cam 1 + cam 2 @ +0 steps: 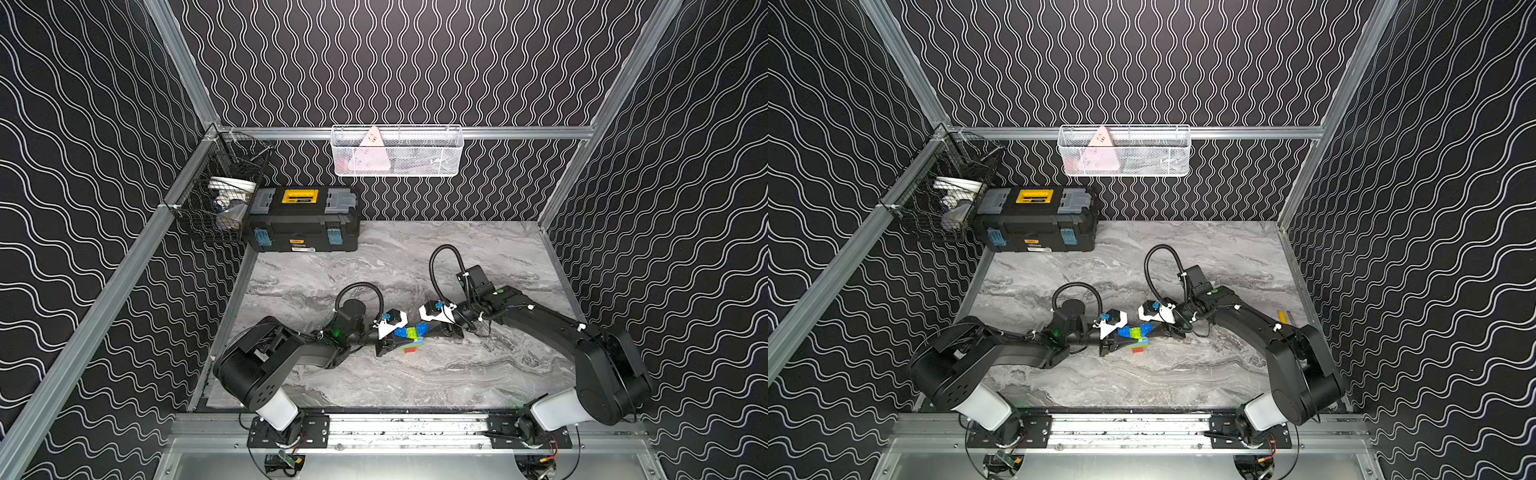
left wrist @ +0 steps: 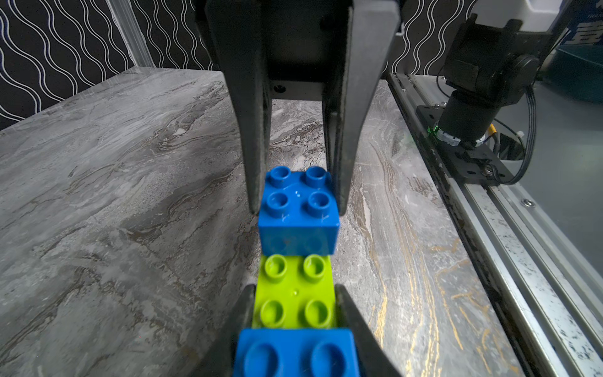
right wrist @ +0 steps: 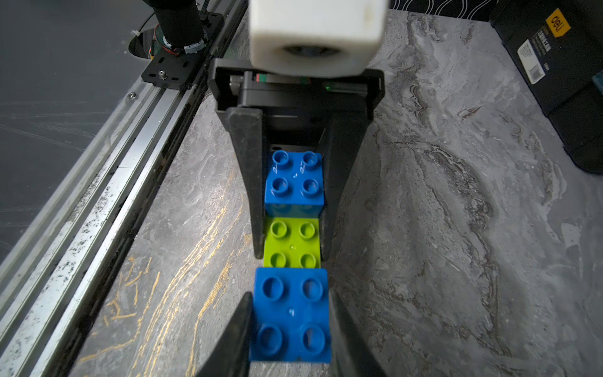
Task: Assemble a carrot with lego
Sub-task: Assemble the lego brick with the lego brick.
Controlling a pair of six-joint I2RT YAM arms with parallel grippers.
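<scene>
The carrot's [image 1: 411, 340] dark blue bricks [image 2: 298, 228] are clamped, one each, by left pincer [image 3: 292, 254] and right pincer [image 2: 297, 209]; final seating is judged underway, release next.

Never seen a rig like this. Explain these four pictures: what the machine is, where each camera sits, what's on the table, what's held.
A left arm and a right arm of one robot stand at the near edge of a marble table. Two pictures look down from overhead, nearly alike; the other two come from cameras on the wrists. A toolbox sits at the back. Between the arms is a carrot built of toy bricks. The left gripper is closed on one dark blue brick, the right gripper on the other dark blue brick. Its red tip shows only from overhead.
</scene>
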